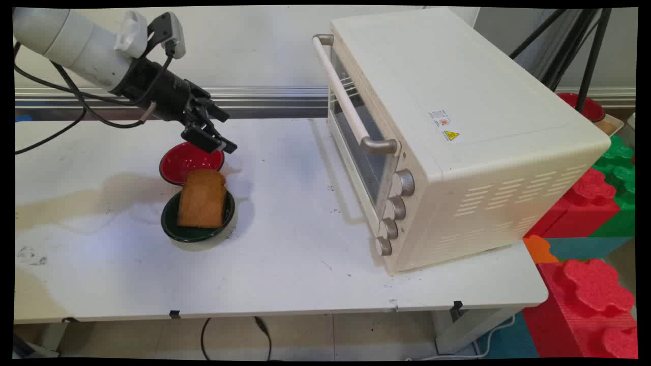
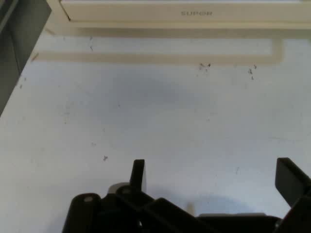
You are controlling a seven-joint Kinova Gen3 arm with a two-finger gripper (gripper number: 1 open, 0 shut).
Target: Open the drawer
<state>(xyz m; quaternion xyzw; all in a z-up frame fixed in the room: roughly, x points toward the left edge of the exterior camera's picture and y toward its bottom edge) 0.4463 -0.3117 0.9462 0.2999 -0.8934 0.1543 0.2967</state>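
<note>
1. Table (image 1: pixel 305 274): white top, lightly speckled with dark crumbs; it bears everything listed below.
2. Oven (image 1: pixel 457 132): cream toaster oven on the table's right half, door shut, a long bar handle (image 1: pixel 346 96) across the door's top and four knobs (image 1: pixel 394 211) in a column on its front. In the hand view only its lower front edge (image 2: pixel 184 14) shows, well apart from the fingers.
3. Arm (image 1: pixel 76 46): white, entering from upper left with black cables hanging from it; it points down and to the right.
4. Gripper (image 1: pixel 216 140): black, two-fingered, empty. In the hand view its fingers (image 2: pixel 138 172) stand spread wide with bare table between them. In the main view it hangs above the red bowl's far rim, touching nothing that can be seen.
5. Green bowl (image 1: pixel 196 231): dark, shallow, on the table's left-centre, touching or just beside the red bowl.
6. Red bowl (image 1: pixel 185 161): glossy red inside, dark outside, empty, just behind the green bowl.
7. Toast (image 1: pixel 202 199): one brown slice lying tilted in the green bowl, its rounded top edge leaning over the far rim toward the red bowl. Judged light, stiff yet crumbly, with a rough non-slip crust; hard squeezing would likely crack it. The raised top edge, where both faces are free, looks the best place to take hold.
</note>
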